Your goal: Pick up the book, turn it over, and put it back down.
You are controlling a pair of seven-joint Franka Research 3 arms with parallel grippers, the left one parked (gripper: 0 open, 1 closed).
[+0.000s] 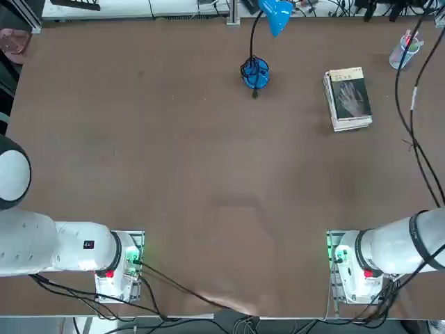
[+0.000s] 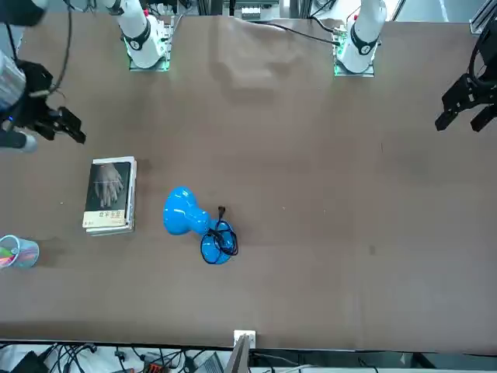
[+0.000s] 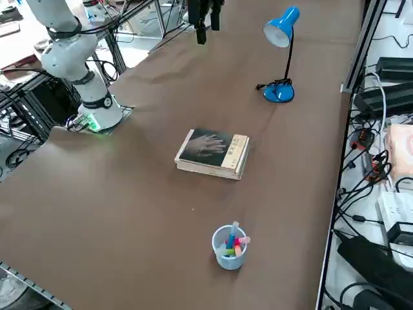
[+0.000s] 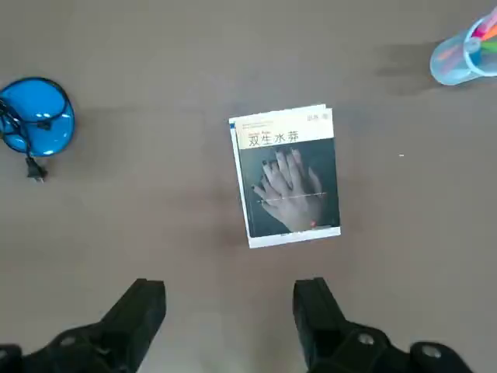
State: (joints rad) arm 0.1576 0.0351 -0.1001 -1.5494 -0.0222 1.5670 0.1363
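Observation:
The book (image 1: pixel 349 97) lies flat on the brown table at the far right, its dark grey cover with a pale hand image facing up and its white page edges showing (image 3: pixel 213 153). In the front view the book (image 2: pixel 109 194) sits a little beyond my right gripper (image 2: pixel 68 126), which hangs in the air above the table. The wrist view looks straight down on the book (image 4: pixel 289 175), and my right gripper (image 4: pixel 229 307) stands open there, well above it, with nothing between the fingers.
A blue desk lamp (image 1: pixel 255 73) stands at the far middle of the table, its round base (image 4: pixel 35 116) beside the book. A clear cup of coloured pens (image 3: pixel 230 247) stands near the far right corner. Cables run along the table's right edge (image 1: pixel 417 139).

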